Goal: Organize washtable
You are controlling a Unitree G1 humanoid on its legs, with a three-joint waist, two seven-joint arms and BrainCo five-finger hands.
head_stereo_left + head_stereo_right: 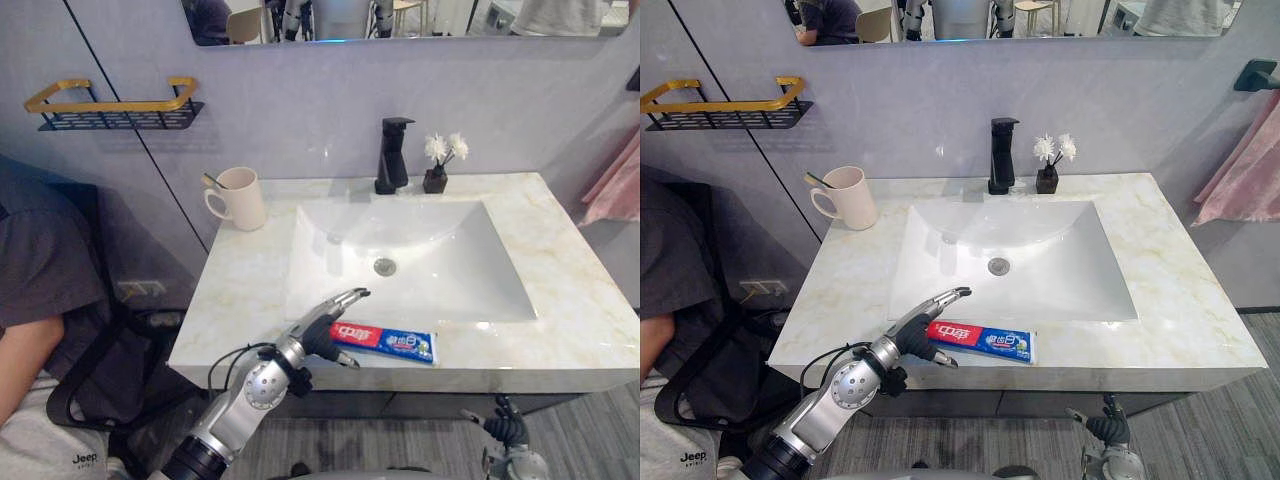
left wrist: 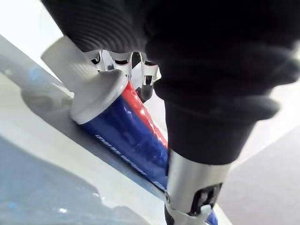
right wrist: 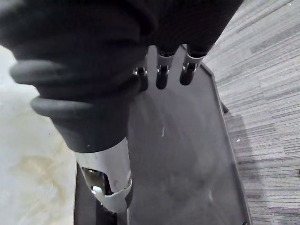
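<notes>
A red and blue toothpaste tube lies flat on the marble washtable, along its front edge and in front of the sink basin. My left hand is at the tube's left, capped end. Its fingers reach nearly straight over that end, with the thumb on the near side, and it is open. A cream mug holding a toothbrush stands at the back left. My right hand hangs open below the counter's front edge, above a dark panel.
A black faucet and a small dark vase of white flowers stand behind the basin. A black and gold wall shelf hangs at the upper left. A pink towel hangs at the right. A seated person is at the left.
</notes>
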